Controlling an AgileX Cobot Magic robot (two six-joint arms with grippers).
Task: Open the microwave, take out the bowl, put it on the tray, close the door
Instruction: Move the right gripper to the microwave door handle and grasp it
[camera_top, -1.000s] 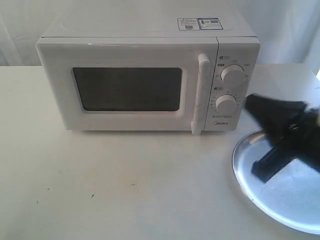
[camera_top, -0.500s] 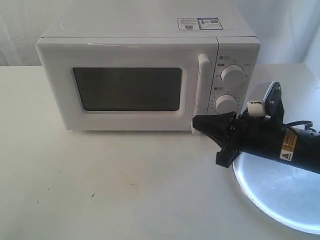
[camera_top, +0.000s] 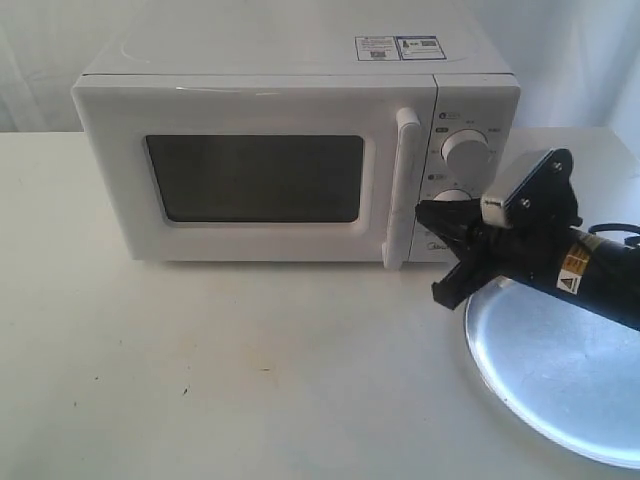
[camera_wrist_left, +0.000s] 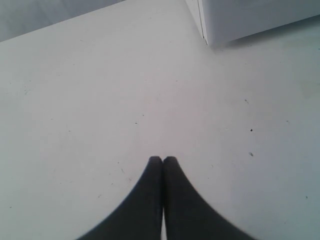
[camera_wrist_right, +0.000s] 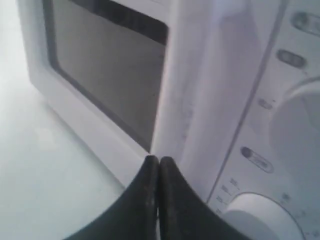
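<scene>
The white microwave (camera_top: 290, 60) stands at the back of the table with its door (camera_top: 250, 180) shut and the dark window facing me. My right gripper (camera_top: 422, 210) is shut and empty, its tips right beside the lower part of the door's vertical bar handle (camera_top: 404, 185), in front of the lower dial. In the right wrist view the shut fingertips (camera_wrist_right: 159, 161) sit against the foot of the handle (camera_wrist_right: 200, 90). The silver tray (camera_top: 560, 370) lies at the right, partly under that arm. My left gripper (camera_wrist_left: 162, 159) is shut over bare table. The bowl is hidden.
The upper dial (camera_top: 465, 150) and the control panel sit right of the handle. A lower corner of the microwave (camera_wrist_left: 207, 40) shows in the left wrist view. The white table (camera_top: 200, 360) runs in front of the microwave.
My right arm has swung from over the tray to the left and down; its shut tips have come to rest by the lower handle, after passing slightly further left half a second ago.
</scene>
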